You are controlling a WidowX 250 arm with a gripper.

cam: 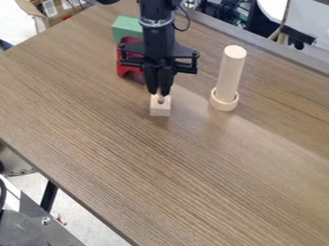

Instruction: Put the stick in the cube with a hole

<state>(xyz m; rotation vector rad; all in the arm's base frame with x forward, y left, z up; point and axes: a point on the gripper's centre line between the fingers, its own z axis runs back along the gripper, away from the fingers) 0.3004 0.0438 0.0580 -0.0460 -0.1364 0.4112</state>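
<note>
The black hand (159, 91) hangs straight down over the upper middle of the bench (167, 168), its fingers drawn nearly together on the stick (160, 98), a slim piece of pale wood. The stick's long axis looks close to upright, with its lower end pointing down at the hole in the top of the cube (160, 111); how deep that end sits cannot be told. Only a short length of the stick shows, round and light tan, just below the fingertips, the rest being hidden by them. The cube is of pale, plain wood, blocky, and rests on the bench directly beneath the hand, with one side face turned toward the camera. Behind the hand and partly hidden by the arm stands a red arch-shaped piece (122, 63), and just beyond it, a green block (126, 27). On the picture's right, well apart from the cube, a thick wooden cylinder (231, 72) stands on end with a wooden ring (223, 103) around its foot.
</note>
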